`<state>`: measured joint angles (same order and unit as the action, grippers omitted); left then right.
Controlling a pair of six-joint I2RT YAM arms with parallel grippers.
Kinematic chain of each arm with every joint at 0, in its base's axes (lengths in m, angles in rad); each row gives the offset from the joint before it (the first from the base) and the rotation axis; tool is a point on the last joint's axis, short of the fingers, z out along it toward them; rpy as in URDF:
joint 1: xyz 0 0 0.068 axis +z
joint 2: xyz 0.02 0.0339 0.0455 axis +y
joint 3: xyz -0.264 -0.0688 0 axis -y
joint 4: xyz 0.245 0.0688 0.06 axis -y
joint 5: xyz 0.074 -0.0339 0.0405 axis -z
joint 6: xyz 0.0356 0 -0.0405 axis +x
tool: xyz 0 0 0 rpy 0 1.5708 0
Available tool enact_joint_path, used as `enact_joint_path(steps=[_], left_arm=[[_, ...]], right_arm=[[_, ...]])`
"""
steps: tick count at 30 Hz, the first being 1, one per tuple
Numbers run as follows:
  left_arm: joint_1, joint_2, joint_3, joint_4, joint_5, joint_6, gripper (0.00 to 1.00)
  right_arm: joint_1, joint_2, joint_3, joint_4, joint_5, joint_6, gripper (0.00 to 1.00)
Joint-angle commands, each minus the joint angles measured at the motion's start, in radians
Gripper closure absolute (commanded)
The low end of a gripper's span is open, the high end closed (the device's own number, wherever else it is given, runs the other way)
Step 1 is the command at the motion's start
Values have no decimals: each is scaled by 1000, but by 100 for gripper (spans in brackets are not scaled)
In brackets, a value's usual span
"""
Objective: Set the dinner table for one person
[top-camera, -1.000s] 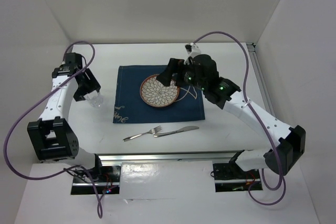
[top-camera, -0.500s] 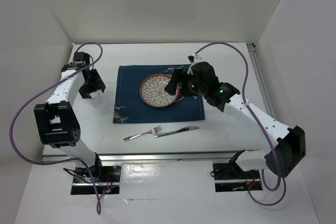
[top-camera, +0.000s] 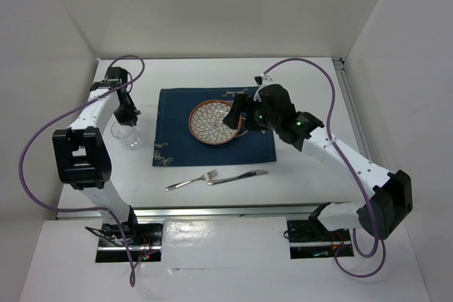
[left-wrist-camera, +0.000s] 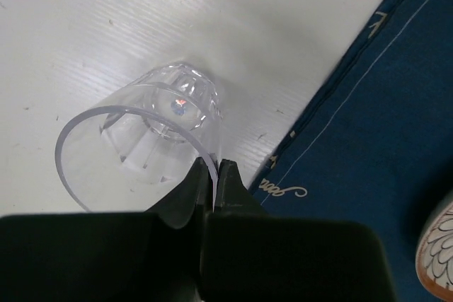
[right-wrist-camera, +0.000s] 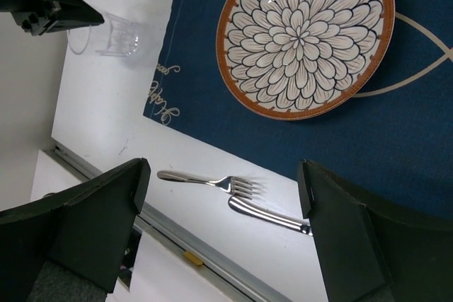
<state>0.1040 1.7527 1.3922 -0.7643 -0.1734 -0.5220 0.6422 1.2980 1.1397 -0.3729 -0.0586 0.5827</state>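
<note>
Cutlery lies nearest: a fork [top-camera: 191,182] and a knife [top-camera: 237,177] end to end on the dinner table [top-camera: 311,83], a matte white top with a metal rail [top-camera: 226,210] along its near edge and plain white walls [top-camera: 212,12] around it. In the right wrist view both show between the right gripper [right-wrist-camera: 223,175]'s fingers, which stand wide apart above a navy placemat [top-camera: 258,146]. Beyond their tips sits a flower-patterned plate [right-wrist-camera: 304,37] with an orange rim. White cursive script on the placemat's left edge is too small to read. The left wrist view shows the left gripper [left-wrist-camera: 214,171] pinched tight on the rim of a clear glass [left-wrist-camera: 141,139], upright on bare table just ahead of those fingers, beside the placemat.
</note>
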Motion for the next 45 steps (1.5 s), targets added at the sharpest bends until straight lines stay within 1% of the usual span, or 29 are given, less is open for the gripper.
enact_joint_path(steps=[1,4,6,8,9,11,12,13,14,15,16,18,19,21,22,25,26,28,29,32,34,36,37,40,43,45], left_arm=[[-9,-44,76,-15,2,23,100],[-21,-94,131,-44,40,54,100],[-44,-131,165,-72,86,74,100],[-111,-186,189,-72,129,83,100],[-175,-199,198,-72,171,92,100],[-251,-210,240,-72,234,93,100],[-292,-210,261,-72,245,93,100],[-373,-191,287,-101,245,93,100],[-418,-177,313,-113,245,93,100],[-464,-142,362,-122,245,93,100],[-556,-122,387,-131,245,93,100],[-651,-81,454,-156,195,93,100],[-740,-37,476,-156,180,79,100],[-817,11,540,-165,167,68,100],[-883,36,560,-174,167,68,100],[-973,120,634,-202,157,68,100],[-1028,143,651,-213,157,77,100],[-1082,198,689,-246,114,77,100],[-1130,212,689,-256,94,77,100],[-1190,235,648,-253,78,54,100],[-1201,235,584,-244,78,42,100],[-1210,235,558,-233,87,42,100],[-1224,235,538,-233,56,28,100],[-1247,235,492,-224,41,10,100],[-1276,235,429,-184,8,-19,100],[-1285,235,386,-150,21,-30,100]], right_arm=[[-10,-36,3,-4,22,-1,2],[-30,-36,12,-15,22,-1,2],[-77,-36,35,-50,49,9,2],[-122,-36,45,-128,95,58,2],[-178,-36,57,-174,109,74,2],[-245,-51,57,-216,121,110,2],[-322,-51,57,-253,131,123,2],[-364,-77,57,-277,131,138,1],[-407,-77,57,-302,131,152,1],[-488,-92,48,-317,131,161,1],[-530,-101,48,-351,122,172,1],[-610,-114,20,-362,82,172,1],[-686,-124,-9,-362,72,172,1],[-763,-124,-46,-362,5,152,1],[-841,-114,-69,-342,-27,132,1],[-939,-65,-80,-333,-96,111,1],[-955,-40,-80,-322,-109,111,1],[-990,-31,-80,-311,-132,111,1],[-1001,-19,-80,-302,-144,111,1],[-1030,-19,-90,-282,-181,100,1],[-1044,-19,-90,-282,-191,91,1],[-1053,-29,-101,-273,-191,91,1],[-1053,-29,-101,-273,-191,80,1],[-1053,-39,-110,-273,-191,71,1],[-1053,-48,-110,-273,-202,71,1],[-1063,-48,-119,-264,-202,71,1]])
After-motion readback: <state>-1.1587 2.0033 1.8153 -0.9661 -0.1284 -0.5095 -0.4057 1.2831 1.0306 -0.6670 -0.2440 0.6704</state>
